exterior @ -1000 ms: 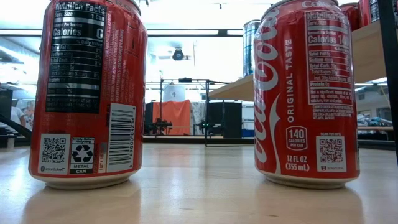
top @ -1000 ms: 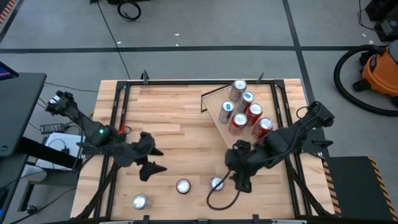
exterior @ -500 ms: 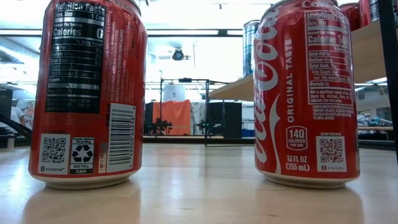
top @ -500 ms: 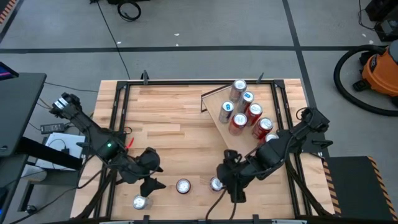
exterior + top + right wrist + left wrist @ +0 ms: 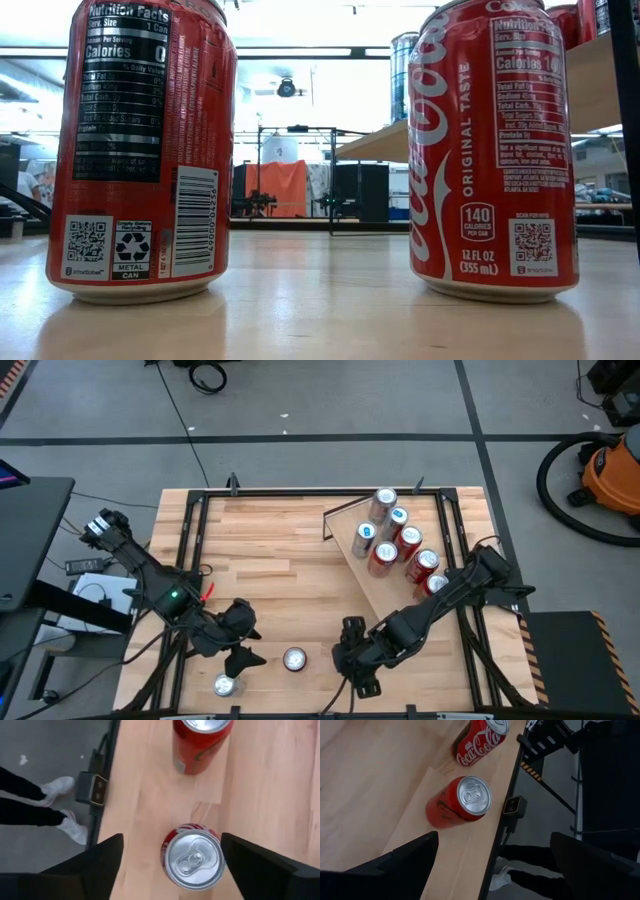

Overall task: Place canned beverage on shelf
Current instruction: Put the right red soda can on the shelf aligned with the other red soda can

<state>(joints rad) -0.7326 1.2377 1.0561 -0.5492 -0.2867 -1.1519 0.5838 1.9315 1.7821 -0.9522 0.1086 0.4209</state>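
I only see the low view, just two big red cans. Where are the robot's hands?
Observer: The right gripper is open over one can.
Operator: And the other hand?
Observer: The left gripper is open too, facing the edge can by the table's rim.
Operator: Is anything on the shelf?
Observer: Yes, several shelf cans stand on the shelf.
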